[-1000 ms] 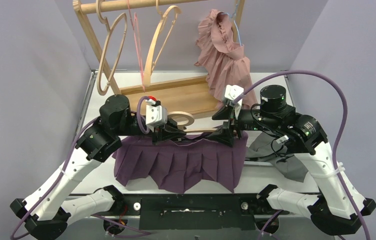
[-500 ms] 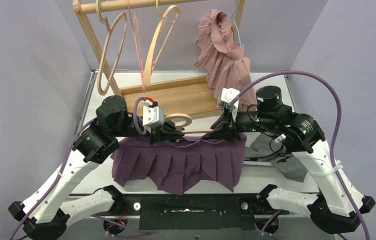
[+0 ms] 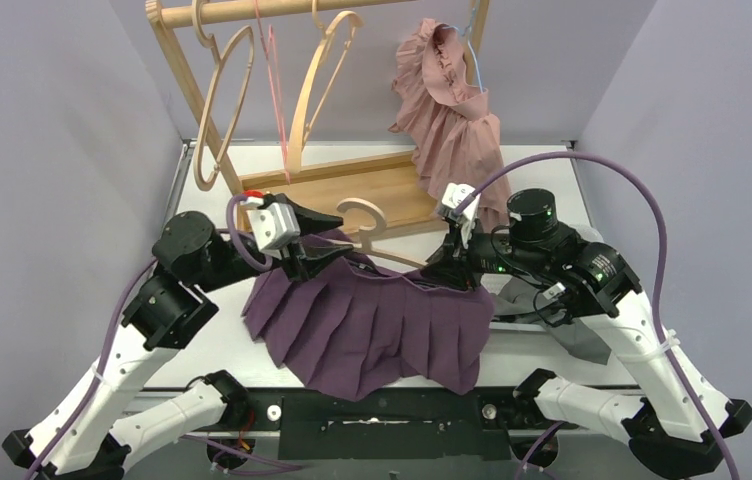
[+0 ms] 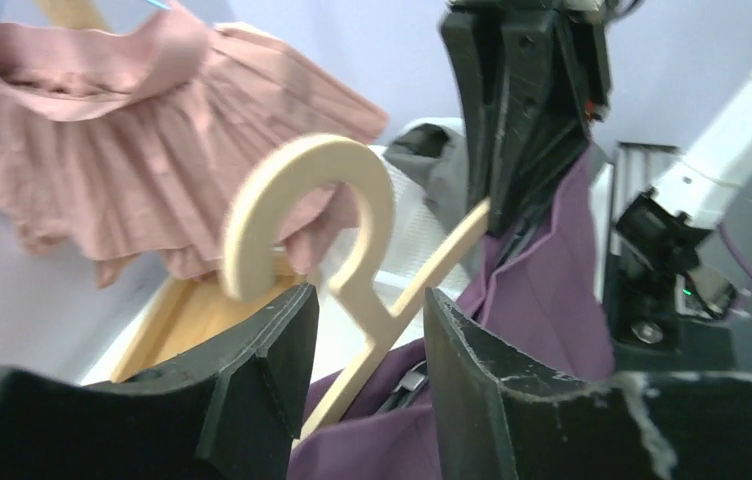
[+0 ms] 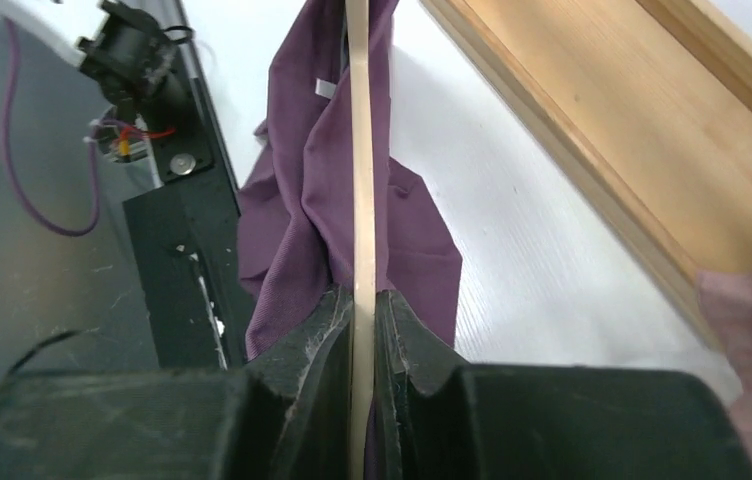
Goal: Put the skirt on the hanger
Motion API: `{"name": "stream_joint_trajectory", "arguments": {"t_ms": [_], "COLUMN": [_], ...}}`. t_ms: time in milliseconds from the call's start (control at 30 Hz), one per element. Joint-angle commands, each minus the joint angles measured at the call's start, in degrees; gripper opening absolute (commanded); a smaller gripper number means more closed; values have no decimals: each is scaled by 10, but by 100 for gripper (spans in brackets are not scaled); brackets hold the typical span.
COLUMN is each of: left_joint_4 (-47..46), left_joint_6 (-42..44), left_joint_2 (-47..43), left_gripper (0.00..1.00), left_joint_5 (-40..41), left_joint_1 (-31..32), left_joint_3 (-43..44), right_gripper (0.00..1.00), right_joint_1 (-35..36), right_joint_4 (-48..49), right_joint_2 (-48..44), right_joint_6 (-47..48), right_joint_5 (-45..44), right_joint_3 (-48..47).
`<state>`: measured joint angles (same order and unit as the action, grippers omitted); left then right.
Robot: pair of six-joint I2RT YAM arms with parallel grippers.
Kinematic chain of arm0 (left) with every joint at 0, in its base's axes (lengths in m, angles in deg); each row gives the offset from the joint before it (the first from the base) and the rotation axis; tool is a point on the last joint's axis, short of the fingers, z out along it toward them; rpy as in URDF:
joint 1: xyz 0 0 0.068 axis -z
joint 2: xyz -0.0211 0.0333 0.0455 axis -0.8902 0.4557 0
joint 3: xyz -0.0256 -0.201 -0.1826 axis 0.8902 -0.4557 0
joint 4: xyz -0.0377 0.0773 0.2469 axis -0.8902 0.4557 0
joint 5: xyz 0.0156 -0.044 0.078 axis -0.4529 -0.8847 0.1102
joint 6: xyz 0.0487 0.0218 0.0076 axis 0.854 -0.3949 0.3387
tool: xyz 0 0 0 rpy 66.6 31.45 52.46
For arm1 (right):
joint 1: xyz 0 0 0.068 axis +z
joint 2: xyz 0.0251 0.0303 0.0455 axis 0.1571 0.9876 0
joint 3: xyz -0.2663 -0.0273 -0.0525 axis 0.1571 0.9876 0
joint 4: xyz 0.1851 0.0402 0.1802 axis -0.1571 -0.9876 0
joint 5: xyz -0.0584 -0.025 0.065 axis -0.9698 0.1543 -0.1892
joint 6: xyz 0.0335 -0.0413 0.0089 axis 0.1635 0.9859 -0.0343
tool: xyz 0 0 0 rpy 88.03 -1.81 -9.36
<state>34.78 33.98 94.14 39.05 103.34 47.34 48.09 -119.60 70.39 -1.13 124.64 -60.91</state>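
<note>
The dark purple pleated skirt (image 3: 372, 325) hangs in the air above the table with its top edge up against the wooden hanger (image 3: 364, 218). My right gripper (image 3: 449, 272) is shut on the hanger's right arm; the right wrist view shows the thin wooden bar (image 5: 360, 180) pinched between the jaws (image 5: 362, 300), with purple cloth (image 5: 292, 230) on both sides. My left gripper (image 3: 344, 236) stands open just left of the hook. In the left wrist view the hanger's neck (image 4: 372, 290) shows in the gap between the open fingers (image 4: 367, 305), untouched, and purple cloth (image 4: 542, 280) hangs below it.
A wooden rack (image 3: 352, 190) stands at the back with two bare wooden hangers (image 3: 222, 100) and a pink skirt (image 3: 452, 110) hanging from its rail. Grey cloth (image 3: 572, 330) lies under my right arm. The rack's base board (image 5: 632, 130) is close behind the hanger.
My left gripper has opened, let go of the hanger and drawn back to the left. My right gripper has shut on the hanger's arm. The skirt has shifted and tilted.
</note>
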Motion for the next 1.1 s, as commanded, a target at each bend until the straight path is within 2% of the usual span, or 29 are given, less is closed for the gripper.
{"name": "stream_joint_trajectory", "arguments": {"t_ms": [0,233,633,767,1067], "left_joint_4": [-81,-103,-99,-94,-117], "left_joint_6": [-8,-1,-16,-21,-47], "left_joint_2": [-40,-69,-99,-108,-112], "left_gripper": [43,45,45,45,45], "left_joint_5": [131,238,285,290,296], "left_joint_1": [2,2,2,2,3], "left_joint_3": [-18,-29,-49,-60,-96], "right_gripper": [0,0,0,0,0], "right_joint_1": [-4,-4,-2,-1,-4], "right_joint_4": [96,148,240,283,344], "right_joint_2": [-45,-56,22,49,88], "right_joint_6": [-59,-121,-140,-123,-96], "right_joint_5": [-95,-271,-477,-509,-518], "right_joint_3": [22,18,-99,-126,-157]}}
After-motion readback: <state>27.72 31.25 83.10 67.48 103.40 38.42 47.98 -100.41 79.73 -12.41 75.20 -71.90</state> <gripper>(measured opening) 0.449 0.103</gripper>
